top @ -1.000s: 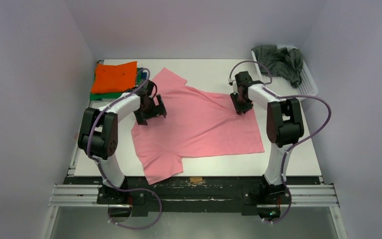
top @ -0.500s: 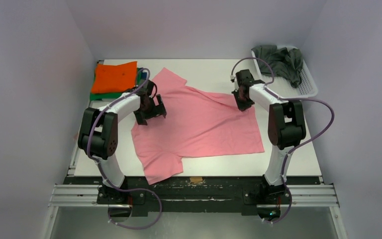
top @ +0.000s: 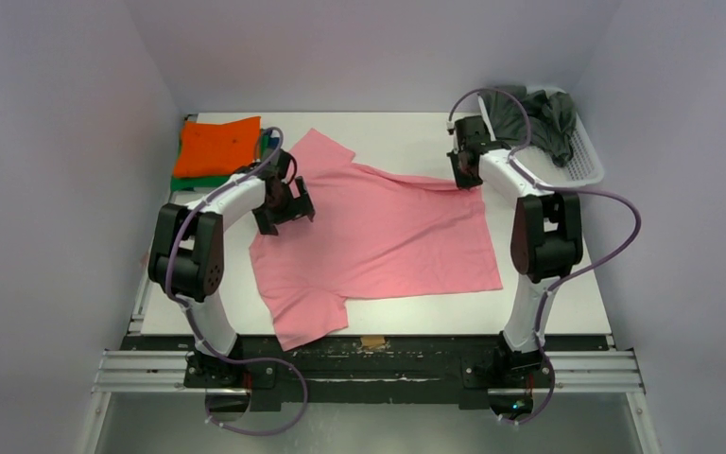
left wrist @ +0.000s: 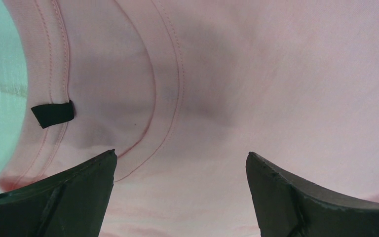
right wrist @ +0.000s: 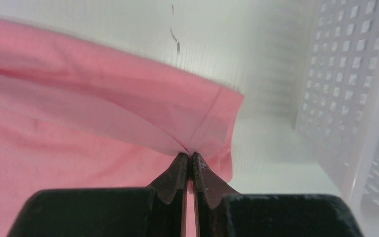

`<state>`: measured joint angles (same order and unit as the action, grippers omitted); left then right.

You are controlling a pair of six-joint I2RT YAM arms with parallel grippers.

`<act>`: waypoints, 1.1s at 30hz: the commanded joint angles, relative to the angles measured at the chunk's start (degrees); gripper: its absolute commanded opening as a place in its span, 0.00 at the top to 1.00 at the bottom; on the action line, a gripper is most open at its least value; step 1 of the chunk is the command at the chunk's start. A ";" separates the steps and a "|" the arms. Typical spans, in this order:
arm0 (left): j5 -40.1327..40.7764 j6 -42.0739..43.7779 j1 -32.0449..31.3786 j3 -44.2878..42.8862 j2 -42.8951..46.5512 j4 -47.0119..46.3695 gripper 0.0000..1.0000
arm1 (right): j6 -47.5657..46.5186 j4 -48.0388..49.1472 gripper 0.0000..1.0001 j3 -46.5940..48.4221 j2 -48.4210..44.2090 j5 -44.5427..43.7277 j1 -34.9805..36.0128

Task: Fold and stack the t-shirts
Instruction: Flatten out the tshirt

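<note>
A salmon pink t-shirt (top: 378,236) lies spread on the white table (top: 397,132). My right gripper (top: 465,175) is shut on its far right hem corner (right wrist: 212,123), pinching a fold of the cloth. My left gripper (top: 284,210) is open, its jaws wide apart just above the shirt by the collar (left wrist: 163,89) and its black neck tag (left wrist: 53,113). A folded bright orange t-shirt (top: 216,147) lies on a green one (top: 194,182) at the far left. A dark grey t-shirt (top: 534,118) is heaped in the basket.
A white slotted plastic basket (top: 586,161) stands at the far right corner, close beside my right gripper; it also shows in the right wrist view (right wrist: 355,89). Grey walls close in the table on three sides.
My right gripper has moved toward the far right with the pink hem corner in it, drawing that edge of the shirt out toward the basket. The left gripper has stayed put.
</note>
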<state>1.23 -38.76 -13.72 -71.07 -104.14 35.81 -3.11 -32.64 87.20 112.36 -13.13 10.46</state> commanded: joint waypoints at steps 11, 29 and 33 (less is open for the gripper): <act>0.83 0.84 0.88 -9.88 -3.05 3.16 0.00 | -5.31 5.24 0.96 27.04 17.21 -4.67 -3.52; -4.49 0.60 0.88 -19.29 -5.30 2.71 0.00 | 4.36 10.62 0.23 18.52 7.15 9.48 -2.32; -7.71 -2.20 0.88 -20.69 -8.84 1.03 0.00 | 9.61 12.89 0.21 8.04 2.15 15.21 -0.76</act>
<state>-2.09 -38.41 -13.15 -88.95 -109.69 38.92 0.05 -24.05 103.44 119.52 -6.44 7.94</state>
